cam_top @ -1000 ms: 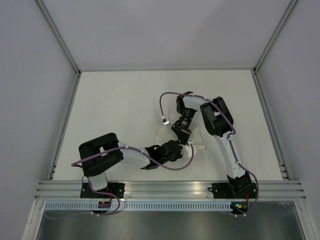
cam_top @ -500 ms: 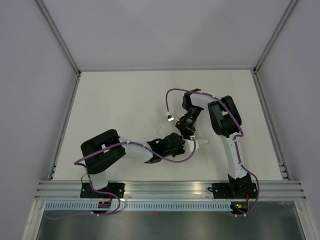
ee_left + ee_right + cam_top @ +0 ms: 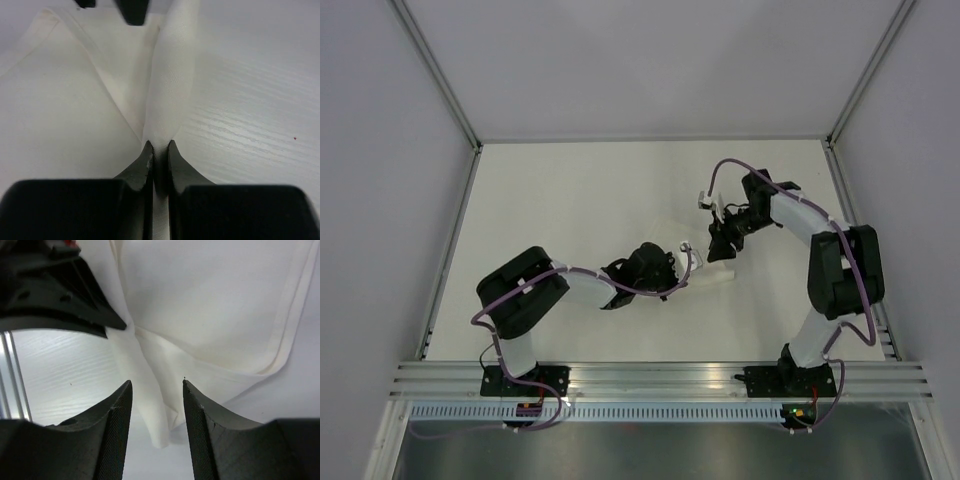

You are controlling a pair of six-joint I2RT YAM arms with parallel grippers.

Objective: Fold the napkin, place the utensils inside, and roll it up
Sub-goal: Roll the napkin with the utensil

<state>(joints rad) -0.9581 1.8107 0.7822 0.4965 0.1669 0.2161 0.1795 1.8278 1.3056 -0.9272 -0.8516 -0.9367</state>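
— Just ahead of the left gripper (image 3: 160, 147), what do we have?

— Our napkin (image 3: 170, 90). The left gripper is clenched on a thin raised ridge of the white cloth, right at its fingertips. The rest of the cloth lies flat on the table (image 3: 570, 200) on one side of that ridge.

— And the right gripper (image 3: 156, 385)?

— It hangs just beyond the left gripper, over the same cloth. Its jaws are parted with nothing between them, so we call it released.

— Which way does the napkin run?

— We take the pinched ridge as its long axis. It starts at the left gripper's tips and points straight away from them, toward the right gripper. From above, that reads as roughly sideways across the table, toward the robot's right. The hem (image 3: 287, 315) beyond the left gripper lies at a slant to that ridge.

— What could go wrong?

— Three things, in our judgement. The left gripper holds only a narrow bite of cloth at its very tips, so a sharp pull could let the ridge slip free. A low pull could drag the whole napkin along the table instead of folding it. And the right gripper sits so close to the left gripper that closing down here could knock it, or catch both layers and skew the fold.

— And the utensils?

— We see none near the left gripper, nor in any view.
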